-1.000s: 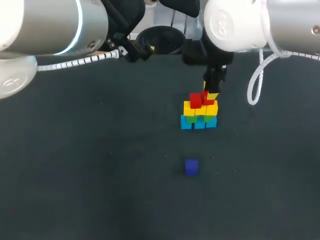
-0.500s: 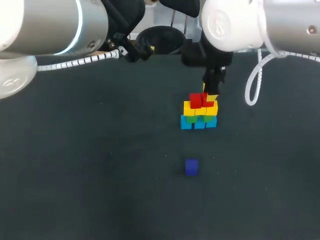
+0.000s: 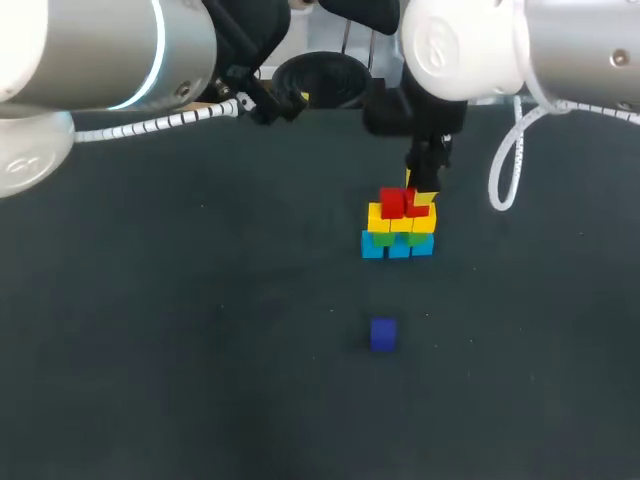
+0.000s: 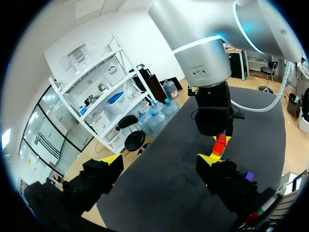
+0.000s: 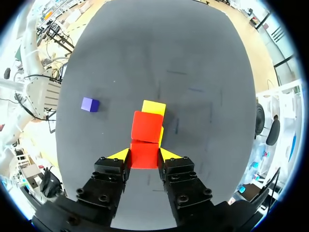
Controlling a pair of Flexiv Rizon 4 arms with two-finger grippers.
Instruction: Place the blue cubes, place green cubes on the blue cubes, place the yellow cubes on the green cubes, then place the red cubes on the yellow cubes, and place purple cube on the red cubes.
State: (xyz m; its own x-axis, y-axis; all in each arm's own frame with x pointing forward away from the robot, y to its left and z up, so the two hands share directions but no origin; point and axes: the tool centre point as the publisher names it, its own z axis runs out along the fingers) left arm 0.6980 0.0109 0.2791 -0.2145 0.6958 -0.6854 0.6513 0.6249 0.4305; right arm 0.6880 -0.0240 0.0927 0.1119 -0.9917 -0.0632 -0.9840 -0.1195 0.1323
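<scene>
A stack of cubes [image 3: 398,225] stands on the dark table [image 3: 200,330]: blue cubes at the bottom, green on them, then yellow cubes [image 3: 400,219]. One red cube [image 3: 391,203] sits on the yellow layer. My right gripper [image 3: 423,193] is shut on a second red cube [image 5: 144,155] right beside it, at the yellow layer's top. The first red cube [image 5: 147,126] and a yellow cube [image 5: 153,107] show just ahead of the fingers. A purple cube [image 3: 383,334] lies alone nearer the front. My left gripper [image 4: 159,162] hangs open and empty, far back from the stack [image 4: 220,145].
My left arm [image 3: 90,60] crosses the back left corner, with a white corrugated cable [image 3: 150,125] under it. A white cable loop [image 3: 508,170] hangs from my right arm to the right of the stack.
My right arm has hardly moved, with the red cube still held at the stack's top. The left arm and the purple cube have not moved.
</scene>
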